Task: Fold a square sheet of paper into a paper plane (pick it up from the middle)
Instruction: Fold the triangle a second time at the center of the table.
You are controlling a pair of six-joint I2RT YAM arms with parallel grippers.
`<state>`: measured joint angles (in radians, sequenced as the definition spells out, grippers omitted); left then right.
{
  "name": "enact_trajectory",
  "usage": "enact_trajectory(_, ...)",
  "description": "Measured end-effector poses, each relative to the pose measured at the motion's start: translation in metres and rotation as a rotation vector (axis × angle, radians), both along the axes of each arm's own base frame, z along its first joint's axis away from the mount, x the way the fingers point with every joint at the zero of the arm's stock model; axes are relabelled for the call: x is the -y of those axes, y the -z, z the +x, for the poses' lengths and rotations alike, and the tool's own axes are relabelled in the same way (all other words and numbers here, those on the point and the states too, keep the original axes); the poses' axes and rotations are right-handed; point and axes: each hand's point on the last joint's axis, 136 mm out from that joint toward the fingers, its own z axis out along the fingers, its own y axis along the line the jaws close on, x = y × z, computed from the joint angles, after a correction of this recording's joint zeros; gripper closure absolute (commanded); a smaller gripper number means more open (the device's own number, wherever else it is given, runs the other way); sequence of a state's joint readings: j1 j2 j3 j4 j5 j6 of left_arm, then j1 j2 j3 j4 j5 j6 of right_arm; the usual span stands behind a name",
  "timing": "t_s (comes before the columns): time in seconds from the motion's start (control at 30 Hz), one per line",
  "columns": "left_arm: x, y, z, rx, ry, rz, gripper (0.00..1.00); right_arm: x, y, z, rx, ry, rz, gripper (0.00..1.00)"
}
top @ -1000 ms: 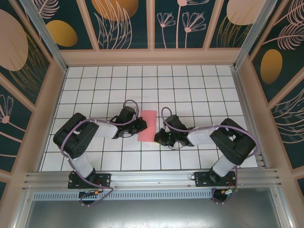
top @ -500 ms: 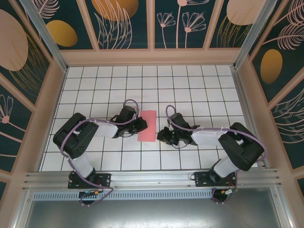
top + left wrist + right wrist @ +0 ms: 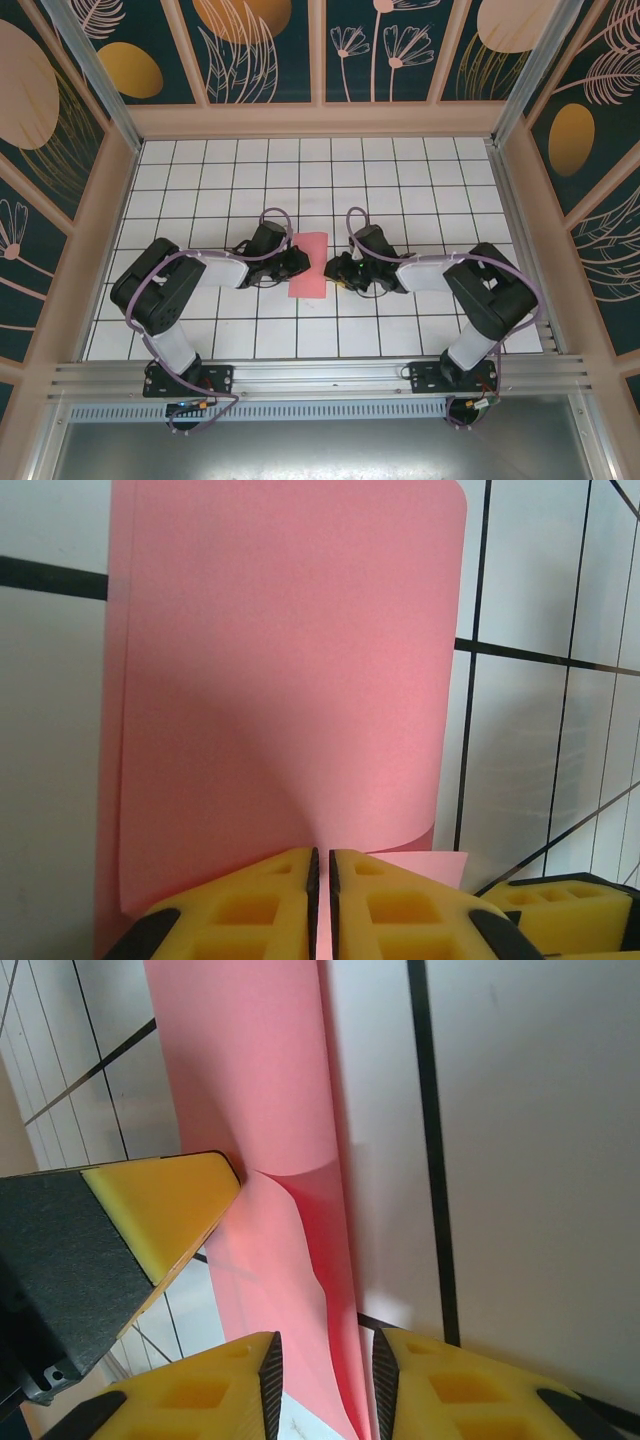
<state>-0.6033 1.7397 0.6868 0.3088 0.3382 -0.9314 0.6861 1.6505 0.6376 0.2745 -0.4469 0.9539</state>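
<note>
The square sheet of paper (image 3: 312, 262) is salmon pink and lies folded over into a narrow upright rectangle at the table's middle; it has no paper plane shape. My left gripper (image 3: 298, 265) is at its left edge. In the left wrist view the yellow jaws of the left gripper (image 3: 321, 852) are pinched to a thin slit on the paper (image 3: 290, 660), whose top layer curls up into them. My right gripper (image 3: 336, 270) is at the right edge. Its jaws (image 3: 325, 1345) stand apart, with the lifted edge of the paper (image 3: 260, 1080) between them. The left gripper's finger (image 3: 160, 1210) shows across the sheet.
The white gridded table (image 3: 400, 190) stretches behind and to both sides of the arms. Patterned enclosure walls (image 3: 560, 150) close it in. An aluminium rail (image 3: 320, 378) with both arm bases runs along the near edge.
The right gripper has moved up and left to the paper's right edge and its jaws have opened. The left arm has stayed in place on the paper.
</note>
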Motion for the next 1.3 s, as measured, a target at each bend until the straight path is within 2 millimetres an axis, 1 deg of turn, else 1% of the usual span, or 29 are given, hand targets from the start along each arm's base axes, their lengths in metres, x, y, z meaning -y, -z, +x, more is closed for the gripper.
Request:
enact_trajectory(0.27,-0.001,0.000,0.000,-0.002,0.001,0.004,0.86,-0.006,0.004,0.001,-0.015,-0.008,0.022,0.68)
enact_trajectory(0.37,-0.001,0.000,0.000,-0.002,0.001,0.004,0.86,-0.007,0.006,0.001,-0.024,-0.009,0.023,0.69)
enact_trajectory(0.73,-0.001,0.001,0.000,-0.001,-0.001,0.006,0.86,-0.013,0.005,0.003,-0.029,-0.017,0.055,0.69)
enact_trajectory(1.03,-0.004,0.000,0.000,0.001,-0.013,0.021,0.86,-0.013,0.004,0.004,-0.033,-0.011,0.061,0.67)
enact_trajectory(1.17,-0.012,-0.003,0.002,0.010,-0.039,0.051,0.86,-0.014,0.002,0.010,-0.020,-0.002,0.044,0.67)
enact_trajectory(1.3,-0.014,-0.005,0.003,0.015,-0.051,0.063,0.86,-0.016,-0.003,0.020,0.008,0.006,0.031,0.66)
